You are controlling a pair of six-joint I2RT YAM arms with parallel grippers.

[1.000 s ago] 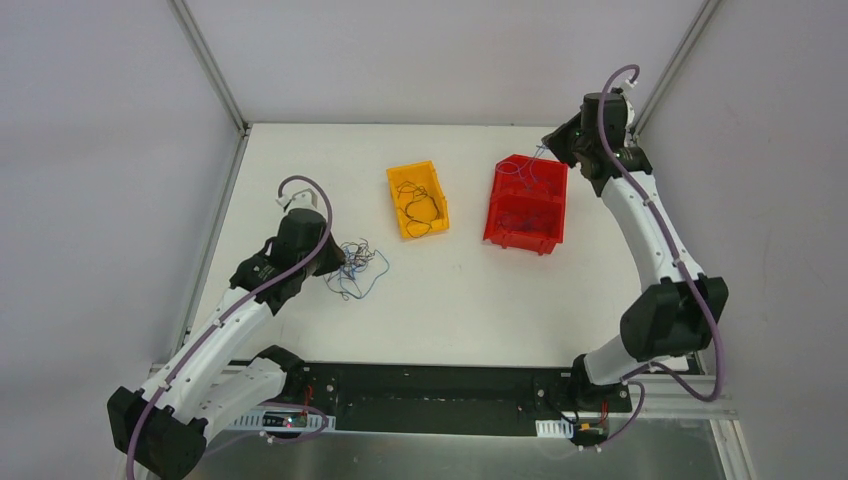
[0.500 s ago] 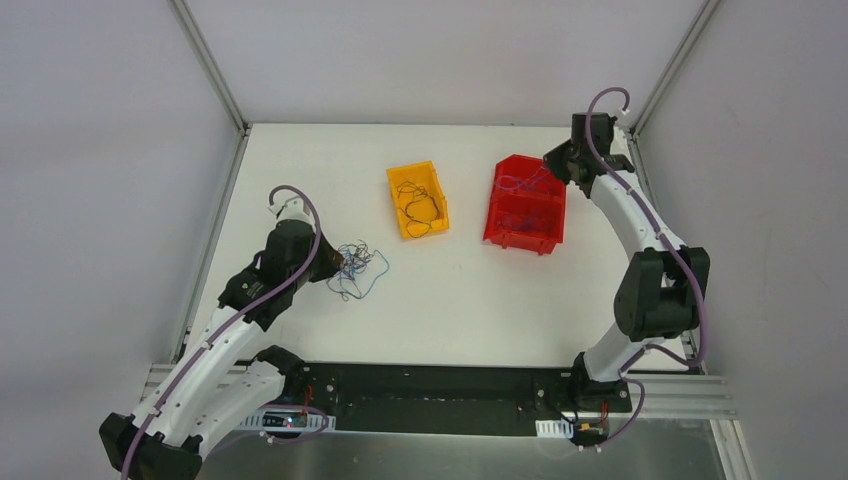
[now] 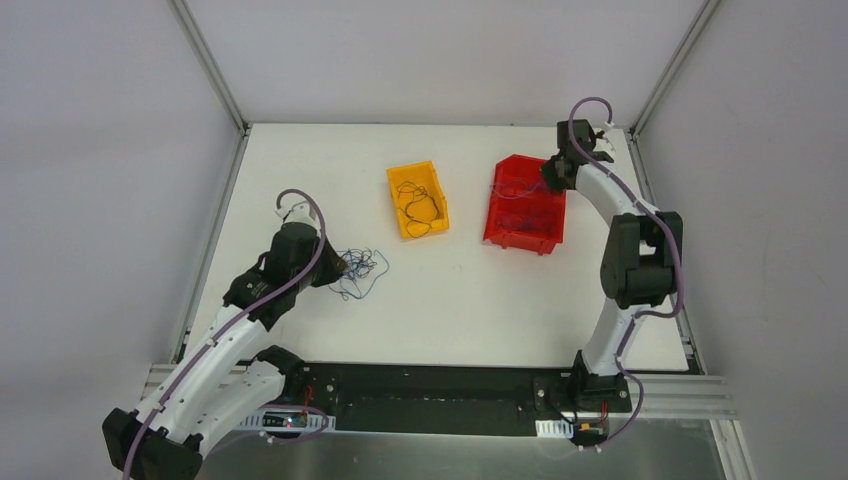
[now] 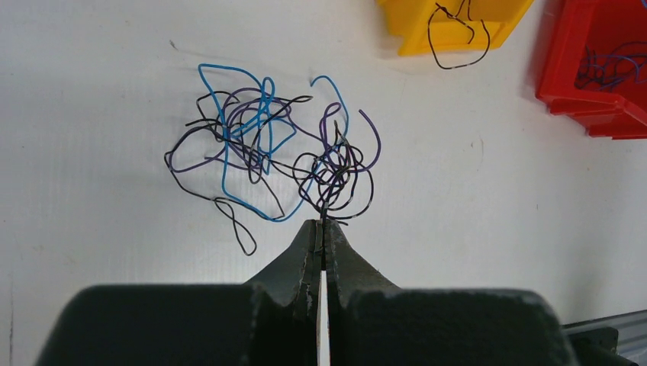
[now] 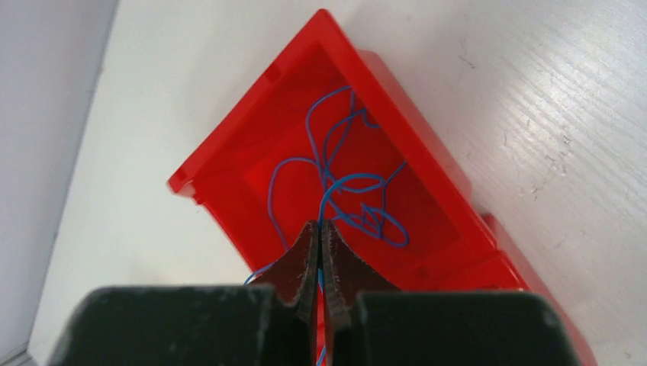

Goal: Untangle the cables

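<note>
A tangle of thin blue, black and purple cables (image 4: 275, 149) lies on the white table left of centre, seen from above too (image 3: 358, 270). My left gripper (image 4: 322, 223) is shut on a black cable at the tangle's near edge; from above it sits at the tangle's left side (image 3: 338, 266). My right gripper (image 5: 320, 226) is shut on a blue cable (image 5: 347, 187) whose loops hang into the red bin (image 5: 229, 191). From above the right gripper (image 3: 548, 172) is over the red bin's (image 3: 545, 235) far right corner.
A yellow bin (image 3: 397, 180) holding black cables (image 3: 418, 207) stands at the table's middle, left of the red bin. The enclosure's frame posts and grey walls stand at the table's left and right edges.
My right arm has drawn in and lowered the blue cable into the red bin. My left gripper has shifted slightly at the tangle's left edge, and the tangle barely moved.
</note>
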